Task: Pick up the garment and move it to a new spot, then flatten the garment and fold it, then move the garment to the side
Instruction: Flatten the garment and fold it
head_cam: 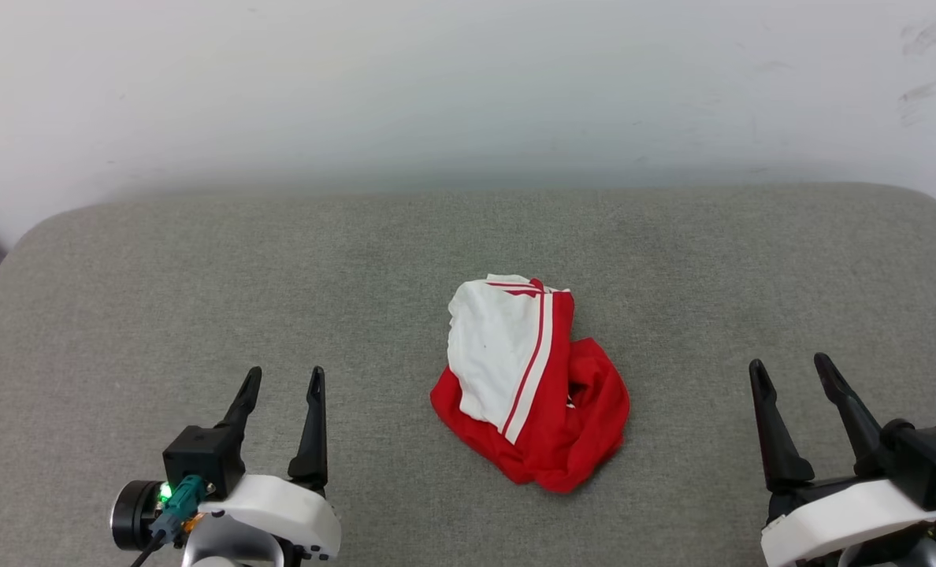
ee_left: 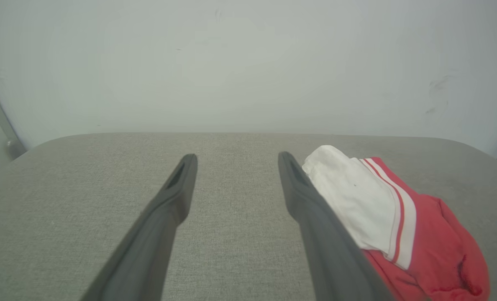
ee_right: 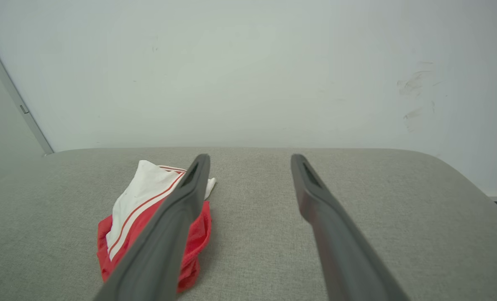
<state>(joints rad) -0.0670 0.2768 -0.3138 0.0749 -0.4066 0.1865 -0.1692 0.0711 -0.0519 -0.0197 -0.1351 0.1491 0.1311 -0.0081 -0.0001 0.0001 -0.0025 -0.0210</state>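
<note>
grey fabric surface | white scuffed wall behind it

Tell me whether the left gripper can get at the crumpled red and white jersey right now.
Probably yes. The left gripper stands open, off to the left of the jersey, and bare gray upholstery lies between them; nothing looks to block the way.

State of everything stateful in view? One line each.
garment: crumpled in a heap on the grey surface, white sleeve on top, not held.
left pincer: open, empty, clear of the garment.
right pincer: open, empty, clear of the garment.
</note>
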